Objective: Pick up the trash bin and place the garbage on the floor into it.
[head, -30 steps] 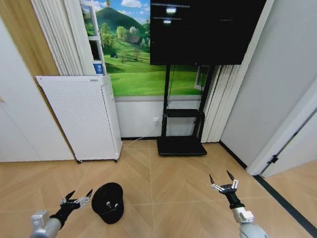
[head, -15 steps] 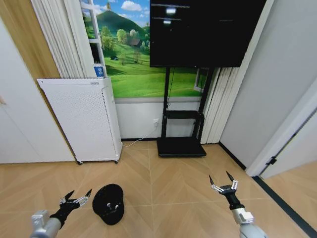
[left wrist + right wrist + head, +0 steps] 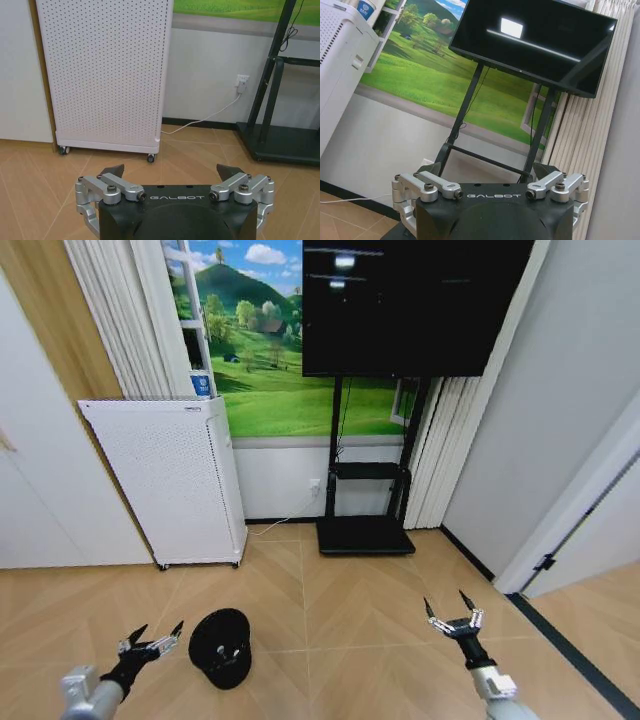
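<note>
The trash bin [image 3: 220,646], small, round and black with a black liner, stands on the floor [image 3: 340,640] at the lower left of the head view. My left gripper [image 3: 158,633] hovers open just left of the bin, apart from it and holding nothing. In its own wrist view the left gripper [image 3: 170,170] has its fingers spread, facing the white cabinet. My right gripper [image 3: 445,600] is open over bare floor at the lower right, well away from the bin. The right gripper [image 3: 487,172] is also spread in its wrist view. The garbage is out of view.
A white perforated cabinet on wheels [image 3: 165,480] stands against the back wall, with a cord running to a wall socket [image 3: 242,82]. A flat black TV-stand base [image 3: 365,532] sits right of it under a large screen [image 3: 410,300]. A dark floor strip [image 3: 570,640] runs along the right.
The whole head picture has shifted slightly, so the camera moved. Both arms keep the same open pose, and the bin stays put on the floor.
</note>
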You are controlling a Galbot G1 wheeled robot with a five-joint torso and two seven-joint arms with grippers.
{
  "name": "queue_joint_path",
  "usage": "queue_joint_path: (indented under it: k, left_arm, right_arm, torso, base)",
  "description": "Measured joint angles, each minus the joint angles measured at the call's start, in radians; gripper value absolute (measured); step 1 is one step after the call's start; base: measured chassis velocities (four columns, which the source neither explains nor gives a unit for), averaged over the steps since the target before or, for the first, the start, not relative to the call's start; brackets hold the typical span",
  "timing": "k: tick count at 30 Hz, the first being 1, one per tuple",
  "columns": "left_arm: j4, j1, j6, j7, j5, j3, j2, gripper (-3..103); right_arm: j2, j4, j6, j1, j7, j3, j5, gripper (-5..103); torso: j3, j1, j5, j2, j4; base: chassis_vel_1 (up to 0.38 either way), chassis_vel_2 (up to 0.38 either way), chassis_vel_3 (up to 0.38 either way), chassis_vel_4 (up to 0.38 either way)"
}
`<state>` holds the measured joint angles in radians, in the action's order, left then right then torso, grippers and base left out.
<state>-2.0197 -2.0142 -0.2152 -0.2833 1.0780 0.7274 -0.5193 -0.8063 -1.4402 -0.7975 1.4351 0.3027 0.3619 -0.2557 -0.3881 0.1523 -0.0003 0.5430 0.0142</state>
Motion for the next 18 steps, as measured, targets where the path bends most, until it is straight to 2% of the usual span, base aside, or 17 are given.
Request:
queue_joint_path:
  k: [3, 5, 8, 9, 13, 14, 16, 18]
  left_arm:
    - [-0.001, -0.002, -0.001, 0.000, -0.006, 0.000, -0.006, 100]
    - [-0.001, -0.003, -0.002, 0.000, -0.011, -0.002, -0.010, 100]
    - [-0.001, -0.004, -0.003, 0.001, -0.017, -0.007, -0.018, 100]
    - [-0.001, -0.004, -0.003, 0.001, -0.019, -0.008, -0.020, 100]
    - [-0.001, -0.004, -0.003, 0.002, -0.027, -0.013, -0.027, 100]
    - [-0.001, -0.005, -0.003, 0.002, -0.027, -0.014, -0.027, 100]
    - [-0.001, -0.005, -0.003, 0.002, -0.027, -0.014, -0.027, 100]
    - [0.000, -0.005, -0.004, 0.003, -0.027, -0.014, -0.026, 100]
  right_arm:
    - [0.000, -0.005, 0.000, 0.007, 0.001, 0.009, 0.002, 100]
    - [0.001, -0.008, 0.000, 0.012, 0.001, 0.015, 0.003, 100]
    - [-0.003, -0.009, 0.000, 0.020, 0.001, 0.021, 0.004, 100]
    - [-0.004, -0.009, 0.000, 0.021, 0.001, 0.024, 0.004, 100]
    - [-0.013, -0.009, 0.000, 0.028, 0.002, 0.028, 0.007, 100]
    - [-0.014, -0.009, 0.000, 0.029, 0.002, 0.028, 0.008, 100]
    - [-0.014, -0.009, 0.000, 0.029, 0.002, 0.031, 0.009, 100]
    - [-0.015, -0.009, 0.000, 0.029, 0.003, 0.032, 0.010, 100]
  torso:
    - [0.001, -0.001, 0.0007, -0.001, 0.0002]
    - [0.001, -0.001, -0.0007, -0.002, 0.0000]
    - [0.002, -0.001, 0.0002, -0.003, 0.0000]
    - [0.002, -0.001, -0.0004, -0.003, 0.0000]
    - [0.003, -0.002, 0.0011, -0.004, 0.0002]
    - [0.003, -0.002, -0.0002, -0.005, 0.0002]
    - [0.003, -0.002, -0.0001, -0.005, 0.0001]
    - [0.003, -0.002, 0.0010, -0.005, 0.0001]
  base:
    - [0.218, -0.203, -0.200, 0.195]
    - [0.227, -0.238, -0.234, 0.223]
    - [0.256, -0.248, -0.261, 0.256]
    - [0.253, -0.294, -0.274, 0.266]
    - [0.307, -0.314, -0.310, 0.305]
    - [0.328, -0.356, -0.324, 0.327]
    - [0.338, -0.356, -0.343, 0.339]
    - [0.404, -0.357, -0.368, 0.364]
